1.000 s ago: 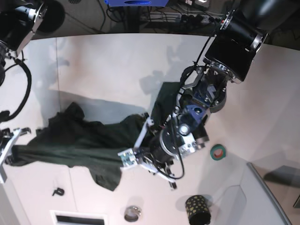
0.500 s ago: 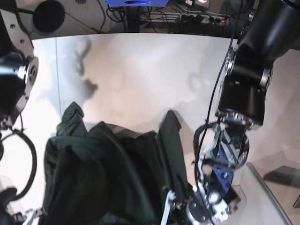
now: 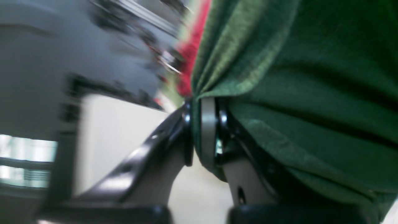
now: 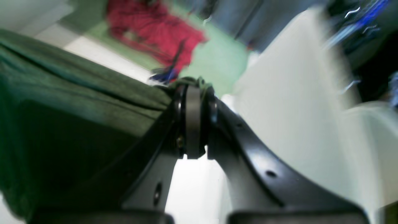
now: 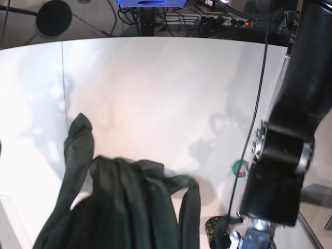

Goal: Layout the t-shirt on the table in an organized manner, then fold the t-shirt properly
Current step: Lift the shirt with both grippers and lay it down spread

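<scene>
Toward 7 o'clock over the tabletop [image 5: 155, 83], the shirt [image 5: 124, 207] hung bunched, pinched by both the left gripper [image 3: 203, 130] and right gripper [image 4: 194, 121]. Its thin pinches could slip, or twisted folds could land tangled.

- The t-shirt [image 3: 311, 102] is made of soft dark green cloth; a fine, matt knit texture is seen in the left wrist view, and limp folds are formed where it hangs.
- The table [image 5: 155, 88] is shown as a smooth white top with a faint sheen, on which blurred shadows are carried.
- The fingers [image 3: 149, 149] of the left gripper [image 3: 202, 124] appear as glossy black plastic with bright highlights, with a paler matt grey pad between them.
- The right gripper [image 4: 194, 121] is finished alike: shiny black arms, dull grey pad.
- The arm housing [image 5: 280, 171] is cast in smooth black, with a bright metal ring at the joint.
</scene>
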### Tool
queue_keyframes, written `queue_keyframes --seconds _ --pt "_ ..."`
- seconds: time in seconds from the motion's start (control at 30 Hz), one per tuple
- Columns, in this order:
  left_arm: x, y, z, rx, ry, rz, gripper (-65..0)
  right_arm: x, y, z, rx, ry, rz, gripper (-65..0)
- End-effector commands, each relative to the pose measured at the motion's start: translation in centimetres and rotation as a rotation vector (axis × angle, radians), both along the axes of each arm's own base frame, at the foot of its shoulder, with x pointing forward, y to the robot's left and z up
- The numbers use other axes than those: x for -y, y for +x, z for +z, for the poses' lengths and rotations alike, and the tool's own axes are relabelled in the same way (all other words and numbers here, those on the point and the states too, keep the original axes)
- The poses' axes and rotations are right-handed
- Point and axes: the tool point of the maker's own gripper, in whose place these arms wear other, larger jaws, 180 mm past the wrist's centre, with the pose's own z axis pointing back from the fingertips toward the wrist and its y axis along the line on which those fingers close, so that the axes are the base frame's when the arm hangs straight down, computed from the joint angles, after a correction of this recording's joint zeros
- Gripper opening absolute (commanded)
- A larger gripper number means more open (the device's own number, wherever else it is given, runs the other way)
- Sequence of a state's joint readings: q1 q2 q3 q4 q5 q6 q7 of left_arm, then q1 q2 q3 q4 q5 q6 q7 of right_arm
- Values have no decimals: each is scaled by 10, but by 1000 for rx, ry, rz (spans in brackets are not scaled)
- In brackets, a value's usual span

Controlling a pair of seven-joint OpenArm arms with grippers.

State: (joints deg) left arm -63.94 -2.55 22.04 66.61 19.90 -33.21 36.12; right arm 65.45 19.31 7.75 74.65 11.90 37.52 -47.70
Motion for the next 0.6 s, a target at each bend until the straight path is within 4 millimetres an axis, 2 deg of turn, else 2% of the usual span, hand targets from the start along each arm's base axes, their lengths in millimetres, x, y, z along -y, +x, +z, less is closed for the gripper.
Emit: queue_keyframes --seconds 0.0,0.03,0.07,0.1,0.17,0.27,0.37,0.57 --pt "-13 3 39 84 11 54 -650 14 -11 43 95 -9 -46 -648" --pt "-9 -2 52 119 24 51 -650 17 -16 51 98 -34 -66 -648" --pt "-6 -9 61 143 31 56 -650 34 -28 53 85 -71 -121 -648" --pt "-9 -13 57 138 34 73 -650 45 -36 49 57 -103 -166 -648" --pt "-18 -24 42 126 61 101 -650 52 -49 16 -33 -160 -222 -648" --pt "-16 -51 -10 49 156 61 -650 65 -77 -47 -161 -277 -293 -648" --pt "-26 -82 -64 -9 224 116 -650 66 -113 -120 -297 -374 -310 -648" --pt "-52 -155 -175 -131 429 167 -650 87 -201 -254 -591 -280 -373 -648"
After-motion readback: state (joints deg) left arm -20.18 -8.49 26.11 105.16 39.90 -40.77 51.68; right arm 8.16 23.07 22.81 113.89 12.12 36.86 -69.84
